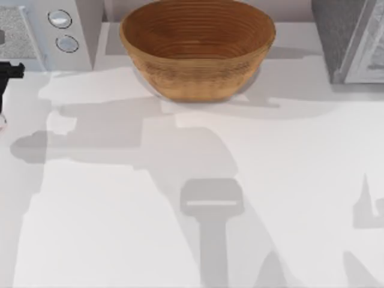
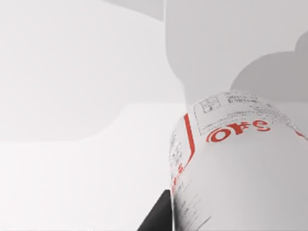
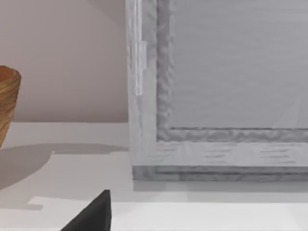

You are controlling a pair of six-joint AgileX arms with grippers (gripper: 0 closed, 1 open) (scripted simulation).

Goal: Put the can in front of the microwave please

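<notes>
The can (image 2: pixel 240 163) looms close in the left wrist view, its white label printed with red letters. One dark finger (image 2: pixel 156 215) of my left gripper lies against its side, shut on it. From above, my left gripper (image 1: pixel 7 75) is at the table's far left edge, just in front of the light grey microwave (image 1: pixel 66 30) with its two round dials. A sliver of the can (image 1: pixel 2 121) peeks in at that edge. A dark finger (image 3: pixel 94 214) of my right gripper faces the darker appliance.
A large woven brown basket (image 1: pixel 197 48) stands at the back centre. A darker grey speckled appliance with a white-framed door (image 1: pixel 351 39) occupies the back right corner. Arm shadows fall across the white tabletop (image 1: pixel 180 210).
</notes>
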